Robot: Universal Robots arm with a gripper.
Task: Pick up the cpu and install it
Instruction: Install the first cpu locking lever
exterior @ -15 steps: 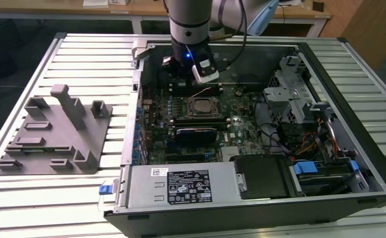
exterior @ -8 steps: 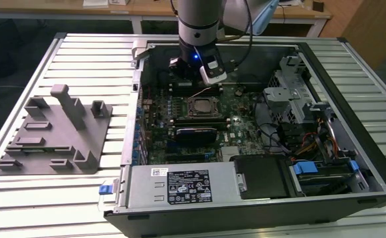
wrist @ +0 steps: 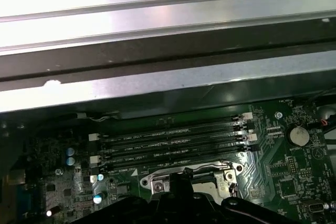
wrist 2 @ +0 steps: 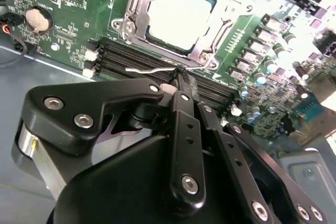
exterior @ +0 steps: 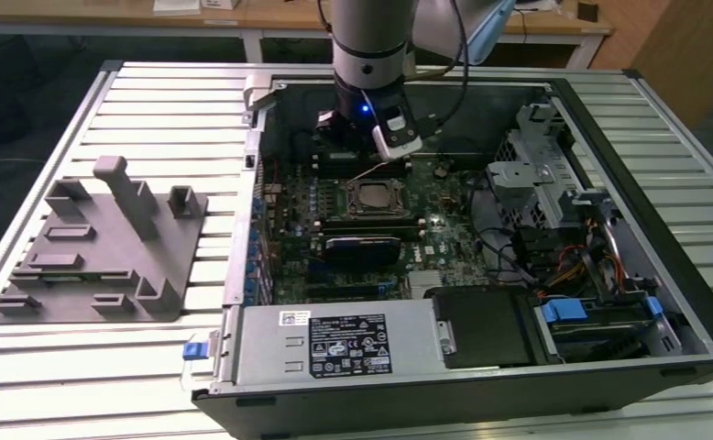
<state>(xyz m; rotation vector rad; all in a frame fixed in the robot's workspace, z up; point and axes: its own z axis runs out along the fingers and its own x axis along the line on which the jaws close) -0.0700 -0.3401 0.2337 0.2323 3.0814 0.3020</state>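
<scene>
CPU (wrist 2: 178,15) is sitting flat in the socket (wrist 2: 137,24) on the motherboard (wrist 2: 63,3), metal top facing up, square so no real long axis. Gripper (wrist 2: 181,77) hangs just beside the socket, over the RAM slots (wrist 2: 131,59), fingers pinched together on the socket's thin wire lever (wrist 2: 149,70).

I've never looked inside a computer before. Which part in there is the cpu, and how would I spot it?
Look into the open black computer case at the green motherboard. Near its middle sits a black-framed square socket, and the cpu, a flat silvery-beige metal square, lies inside it. Unlike the long dark memory slots beside it, it is square, pale and plain.
</scene>
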